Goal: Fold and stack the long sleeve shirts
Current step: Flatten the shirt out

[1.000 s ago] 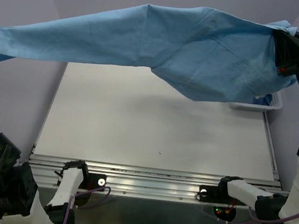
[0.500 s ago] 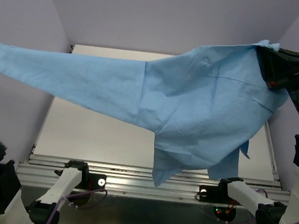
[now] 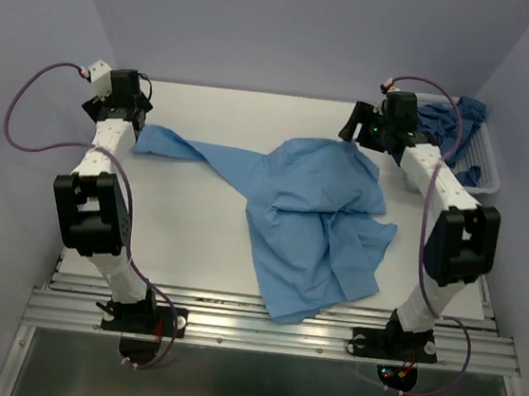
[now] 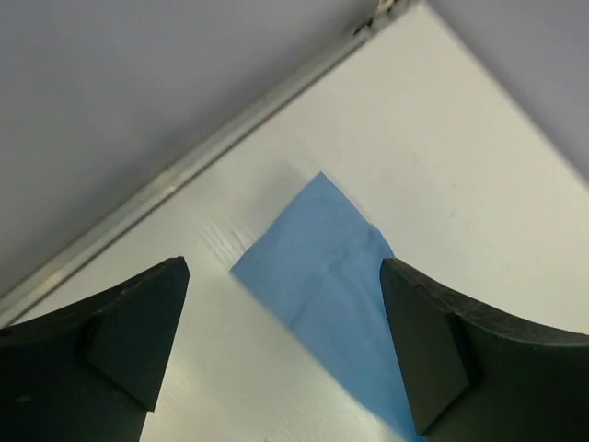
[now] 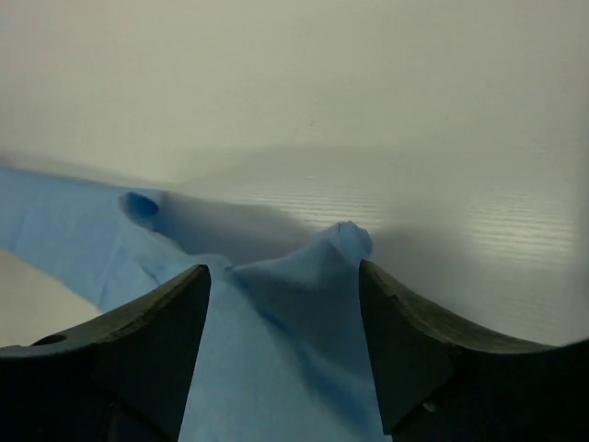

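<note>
**Light blue shirt flat on the table, both tools open**

The light blue shirt [image 3: 320, 214] lies crumpled on the white table [image 3: 173, 245]. Its body sits in the middle and right of the surface. It reaches from close to the far edge down to the near edge, where 1 corner of cloth comes close to the metal rail. The cloth is rumpled, with several loose folds lying over each other on the right side. 1 sleeve [image 3: 180, 145] stretches flat toward the far left corner and narrows as it goes.

The left tool [image 4: 283, 265] hangs over the end of that sleeve near the far left corner. Its jaws stand wide apart. In the left wrist view the squared sleeve end lies on the table below and between them, and neither jaw touches it.

The right tool [image 5: 282, 267] is at the far edge of the shirt's body, toward the far right corner. Its jaws are also apart, though less widely. In the right wrist view a small peak of cloth stands in the gap between them and is not pinched.

A white mesh basket [image 3: 488, 178] sits in the far right corner of the table. A darker blue shirt [image 3: 445, 123] is bunched inside it and partly spills over its rim.
</note>
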Controlling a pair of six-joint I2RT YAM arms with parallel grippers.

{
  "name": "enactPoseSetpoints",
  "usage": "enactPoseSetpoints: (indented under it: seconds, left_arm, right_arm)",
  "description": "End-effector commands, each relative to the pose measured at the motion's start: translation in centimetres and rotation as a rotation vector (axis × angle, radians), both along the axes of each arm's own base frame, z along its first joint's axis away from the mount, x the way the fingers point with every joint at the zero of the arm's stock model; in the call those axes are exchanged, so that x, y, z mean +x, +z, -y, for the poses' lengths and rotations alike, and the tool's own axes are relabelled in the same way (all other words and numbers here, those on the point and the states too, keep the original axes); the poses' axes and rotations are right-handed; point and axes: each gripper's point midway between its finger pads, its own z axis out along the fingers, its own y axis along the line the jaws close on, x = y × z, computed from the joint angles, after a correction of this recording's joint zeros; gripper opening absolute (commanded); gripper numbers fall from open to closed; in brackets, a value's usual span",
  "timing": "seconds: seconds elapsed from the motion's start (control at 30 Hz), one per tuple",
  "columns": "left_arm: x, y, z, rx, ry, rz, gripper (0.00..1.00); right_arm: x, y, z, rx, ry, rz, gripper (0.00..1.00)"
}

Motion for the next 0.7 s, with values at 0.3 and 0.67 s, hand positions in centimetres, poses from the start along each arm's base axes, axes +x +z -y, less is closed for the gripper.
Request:
enactPoseSetpoints:
  seconds: [0.3,0.67]
  left_arm:
    - [2.3,4.2,8.2,-0.138,-0.265,0.101,0.99]
    - [-2.8,-7.1,30.7,-0.375,-0.855,-0.109,0.99]
  right_arm:
    - [1.3,1.9,0.2,-0.078,0.044,0.033,1.00]
    - [-10.1,-9.1,0.8,-0.152,-0.002,-0.238,1.00]
